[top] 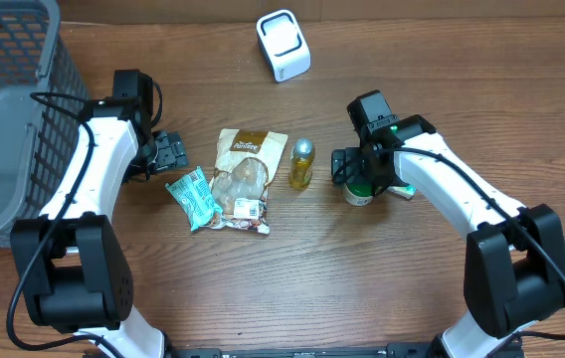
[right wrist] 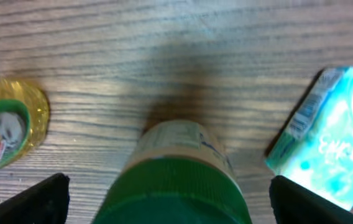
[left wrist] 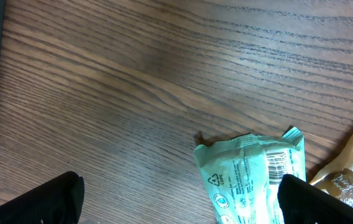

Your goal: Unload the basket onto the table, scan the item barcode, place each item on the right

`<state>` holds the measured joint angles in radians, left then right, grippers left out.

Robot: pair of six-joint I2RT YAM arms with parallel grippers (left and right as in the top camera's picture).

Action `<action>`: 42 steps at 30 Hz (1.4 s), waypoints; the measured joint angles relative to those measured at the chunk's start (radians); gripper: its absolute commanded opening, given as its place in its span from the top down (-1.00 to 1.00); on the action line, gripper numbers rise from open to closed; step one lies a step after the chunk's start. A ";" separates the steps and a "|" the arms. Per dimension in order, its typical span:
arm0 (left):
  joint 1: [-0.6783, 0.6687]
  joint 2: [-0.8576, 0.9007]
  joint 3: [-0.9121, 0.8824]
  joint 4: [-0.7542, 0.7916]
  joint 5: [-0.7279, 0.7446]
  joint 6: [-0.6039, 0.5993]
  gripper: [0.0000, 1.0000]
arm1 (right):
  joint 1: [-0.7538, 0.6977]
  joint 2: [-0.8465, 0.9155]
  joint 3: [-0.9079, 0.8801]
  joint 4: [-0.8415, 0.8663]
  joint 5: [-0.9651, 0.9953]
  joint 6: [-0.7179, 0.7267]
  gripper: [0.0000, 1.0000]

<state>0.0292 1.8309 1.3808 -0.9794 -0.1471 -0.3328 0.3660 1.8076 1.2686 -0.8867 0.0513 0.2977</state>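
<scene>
Green-lidded jar (top: 359, 192) and white scanner (top: 283, 45)
The jar stands upright, a pale label below its green lid; the scanner sits well apart, farther back.

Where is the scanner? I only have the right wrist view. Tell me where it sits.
Observer: The white scanner stands at the table's far edge, beyond the yellow bottle, well apart from your right gripper.
Operator: Now report the left arm.
Observer: The left gripper is open and empty, next to a teal wrapper lying barcode up.
Operator: Tell me what's past that arm.
Observer: A grey basket sits at the table's left edge.
</scene>
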 measured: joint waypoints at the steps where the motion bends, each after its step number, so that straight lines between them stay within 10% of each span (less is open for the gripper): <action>1: 0.000 0.000 0.000 0.000 0.000 0.000 -0.99 | 0.000 0.000 0.000 0.012 0.000 -0.003 -1.00; 29: 0.000 0.000 0.000 0.000 0.000 0.000 -0.99 | 0.000 0.000 -0.103 0.101 0.000 0.013 -0.89; 42: 0.000 0.000 0.000 0.000 0.000 0.000 -0.99 | 0.000 0.000 -0.104 0.108 -0.018 0.019 -0.41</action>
<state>0.0292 1.8309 1.3808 -0.9794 -0.1471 -0.3328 0.3664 1.8076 1.1645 -0.7792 0.0330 0.3168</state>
